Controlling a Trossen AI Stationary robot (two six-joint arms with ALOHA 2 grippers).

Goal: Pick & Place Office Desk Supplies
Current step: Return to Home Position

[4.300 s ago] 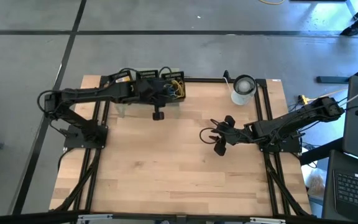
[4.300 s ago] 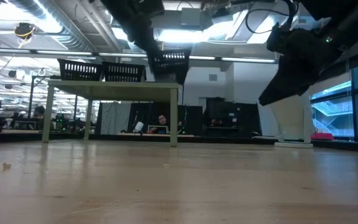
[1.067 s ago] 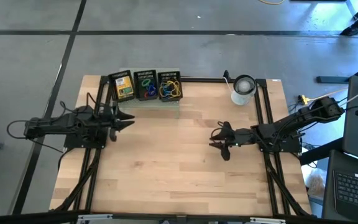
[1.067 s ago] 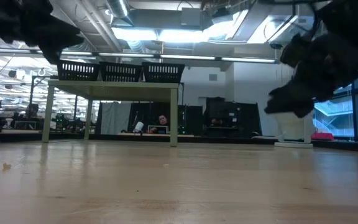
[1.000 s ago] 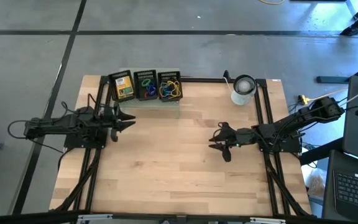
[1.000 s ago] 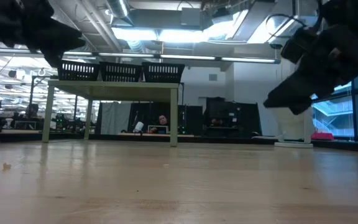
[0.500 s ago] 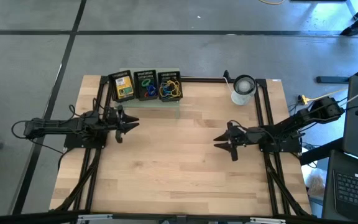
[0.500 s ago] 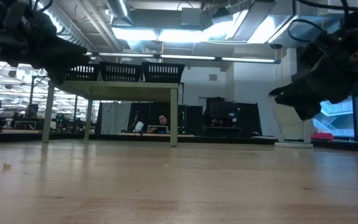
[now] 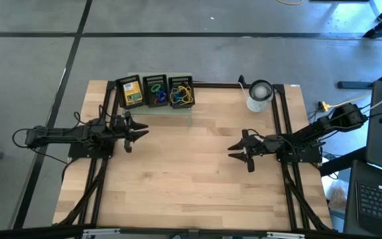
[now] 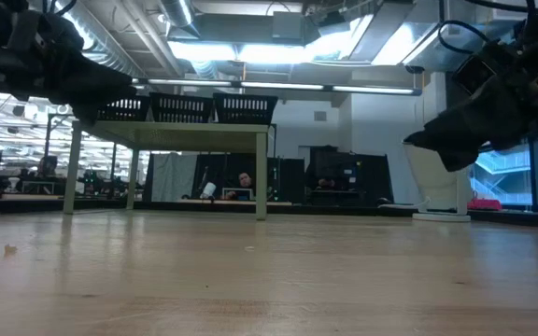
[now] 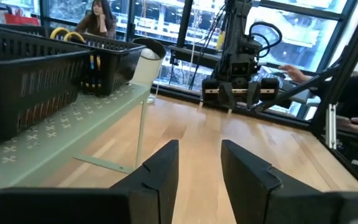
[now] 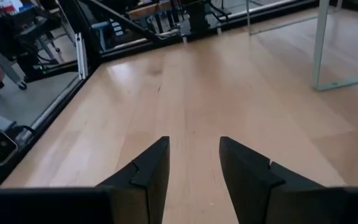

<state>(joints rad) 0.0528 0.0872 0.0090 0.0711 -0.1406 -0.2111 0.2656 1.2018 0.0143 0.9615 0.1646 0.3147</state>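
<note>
Drawn back from the shelf it was reaching over a few seconds ago, the left gripper (image 9: 142, 131) now hangs above the table's left side, pointing inward; its jaws stand moderately apart with nothing between them, as the left wrist view shows; the right gripper (image 9: 231, 147) has likewise pulled toward the right edge, its jaws open about as far and also empty; over the last half second neither has visibly shifted; three black mesh bins stand in one row, side by side, on a single pale green perforated shelf (image 9: 171, 110) at the far left corner of the light wooden table (image 9: 191, 192); the left bin (image 9: 119, 93) holds one yellow-green crayon box (image 9: 132, 94) lying flat, label up; the middle bin (image 9: 155, 78) holds a tangle of blue and green rubber bands (image 9: 155, 90); the right bin (image 9: 193, 93) holds yellowish loops (image 9: 180, 93), too small to tell apart further; one white cup-like cylinder (image 9: 252, 101) stands well apart from the shelf, near the far right corner; black frame rails (image 9: 287, 192) run along both sides of the table, and each arm's base sits by one; between the two grippers lies a broad stretch of bare wood reaching to the near edge; in the low view the shelf stands raised on thin legs with open space beneath it.
</note>
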